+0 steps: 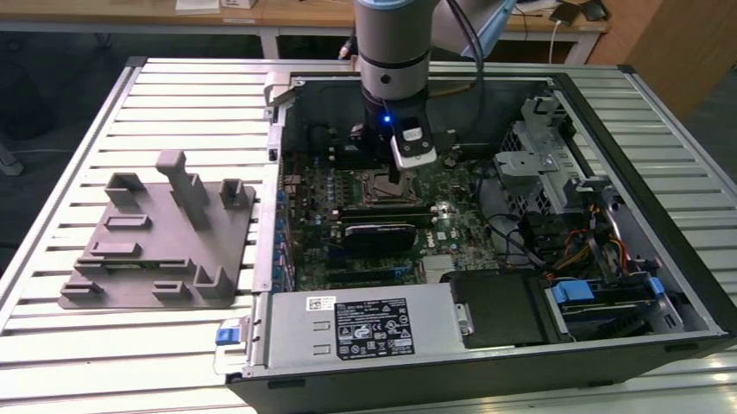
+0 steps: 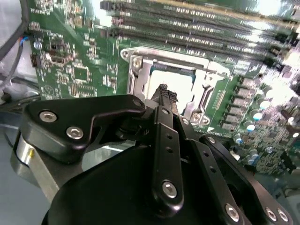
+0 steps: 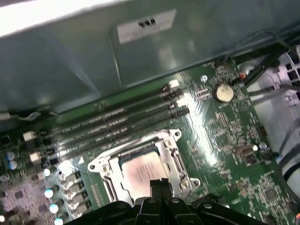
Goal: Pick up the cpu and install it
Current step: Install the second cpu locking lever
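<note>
The cpu [image 3: 139, 171], a flat square chip with a shiny silver top, lies inside the open motherboard socket [image 3: 179, 163], level with its metal frame. In the second wrist view the cpu [image 2: 177, 82] shows as a bright patch in the socket [image 2: 136, 80]. My gripper [image 3: 159, 184] hangs just above one edge of the chip with its thin black fingers pressed together and nothing between them. The second wrist view shows the gripper [image 2: 163, 90] with its tips over the chip. In the exterior view the gripper [image 1: 395, 183] points straight down into the open computer case.
A grey fixture plate [image 1: 161, 246] with upright posts lies on the slatted table at the exterior view's left. Memory slots [image 3: 117, 124] run beside the socket. A black card [image 1: 381, 234], cables [image 1: 524, 237], a drive cage [image 1: 553, 172] and the power supply [image 1: 362, 326] crowd the case.
</note>
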